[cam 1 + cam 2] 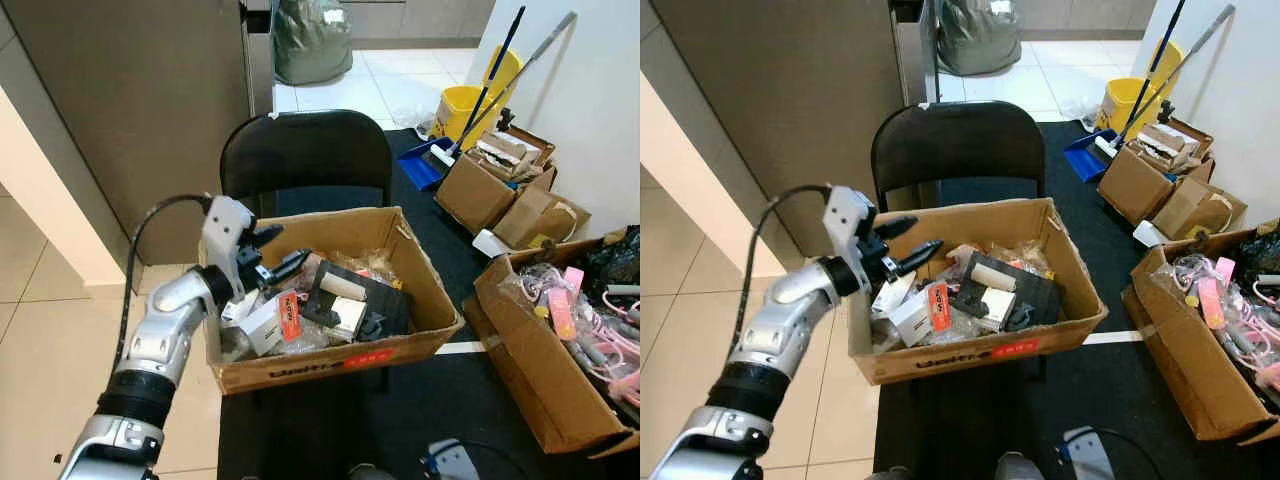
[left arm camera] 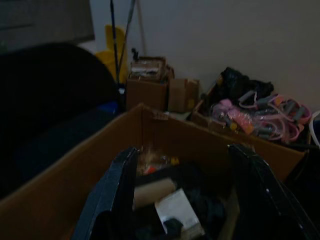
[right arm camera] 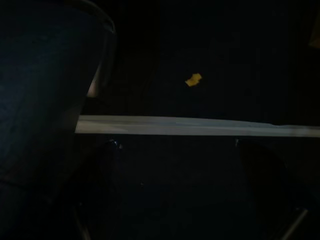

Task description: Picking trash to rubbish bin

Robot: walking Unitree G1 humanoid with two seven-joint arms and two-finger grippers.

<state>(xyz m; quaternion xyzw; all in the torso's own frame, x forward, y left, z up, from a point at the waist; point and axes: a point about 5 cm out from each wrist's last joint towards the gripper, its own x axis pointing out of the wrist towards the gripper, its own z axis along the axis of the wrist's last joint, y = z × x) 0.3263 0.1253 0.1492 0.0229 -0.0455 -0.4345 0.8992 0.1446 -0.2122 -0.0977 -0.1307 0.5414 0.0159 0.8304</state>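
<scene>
A brown cardboard box stands on a black chair and holds trash: a small white carton with a red label, a black package, a cardboard tube and clear wrappers. My left gripper hovers over the box's left rear corner, open, with nothing between its fingers. The left wrist view looks past the gripper into the box. My right arm is moving. In the dark right wrist view the faint finger outlines of the right gripper stand apart above a dark floor with a white stripe.
A large open box of pink cables stands to the right on the black mat. Behind it are smaller cardboard boxes, a blue dustpan and a yellow mop bucket. A grey cabinet rises on the left.
</scene>
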